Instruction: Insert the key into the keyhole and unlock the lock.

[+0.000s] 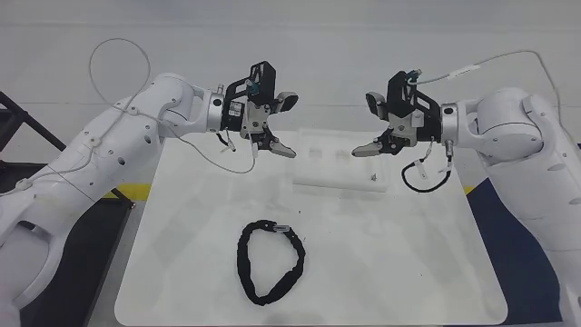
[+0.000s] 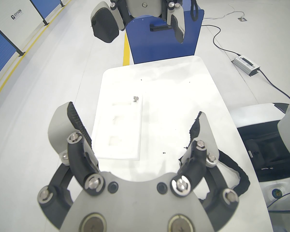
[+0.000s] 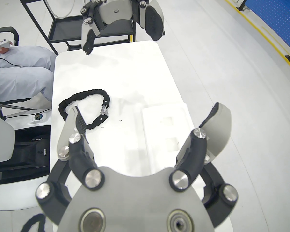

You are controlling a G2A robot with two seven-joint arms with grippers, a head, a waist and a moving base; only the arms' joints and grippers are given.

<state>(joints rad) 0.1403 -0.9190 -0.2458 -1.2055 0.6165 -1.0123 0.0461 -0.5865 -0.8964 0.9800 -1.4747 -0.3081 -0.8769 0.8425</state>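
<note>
Left gripper [image 1: 286, 127], right gripper [image 1: 368, 127] spread wide, empty, poised to pick. Key [image 2: 135, 98] sits on tray [image 1: 318, 171], chain lock [image 1: 270, 262] well apart.

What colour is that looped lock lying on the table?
The lock is black, silver at its end; best in the right wrist view.

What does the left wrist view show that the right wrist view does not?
Left wrist view: the key lying on the white tray. Right wrist view: the chain lock's metal end, resting on the table. Both: tray, table, and the opposite arm's open gripper, the right gripper in the left wrist view, the left gripper in the right.
</note>
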